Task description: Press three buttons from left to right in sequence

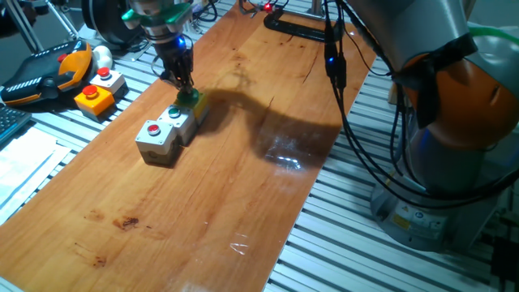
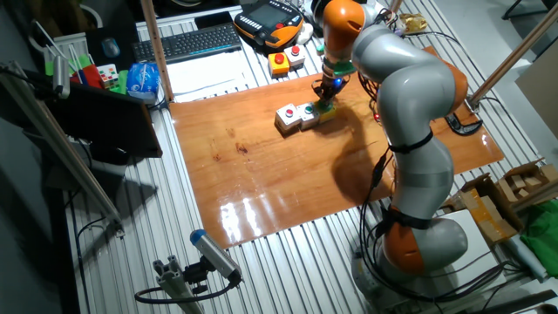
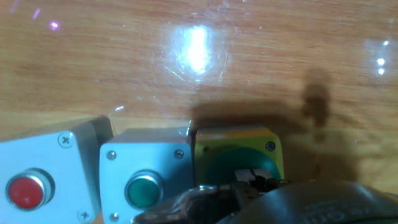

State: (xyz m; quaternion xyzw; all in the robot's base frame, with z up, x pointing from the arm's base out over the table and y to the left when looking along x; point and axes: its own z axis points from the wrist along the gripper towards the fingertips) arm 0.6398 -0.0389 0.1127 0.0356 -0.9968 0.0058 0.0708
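Note:
The three buttons form a row of joined boxes on the wooden table. The grey box with the red button point(image 1: 153, 130) point(image 2: 288, 112) point(image 3: 26, 190) is at one end, the grey box with the teal button point(image 1: 173, 113) point(image 2: 307, 109) point(image 3: 143, 190) is in the middle, and the yellow box with the big green button point(image 1: 195, 100) point(image 2: 324, 108) point(image 3: 231, 163) is at the other end. My gripper point(image 1: 186, 89) point(image 2: 329, 94) point(image 3: 249, 179) stands right over the green button, fingertips on or just above it. The fingers look shut together.
A separate orange box with a big red button point(image 1: 95, 97) point(image 2: 279, 63) and a lone grey box with a red button point(image 1: 108, 79) point(image 2: 296, 54) stand off the board, beside a teach pendant point(image 1: 49, 71). A black clamp point(image 1: 296, 28) lies at the board's far end.

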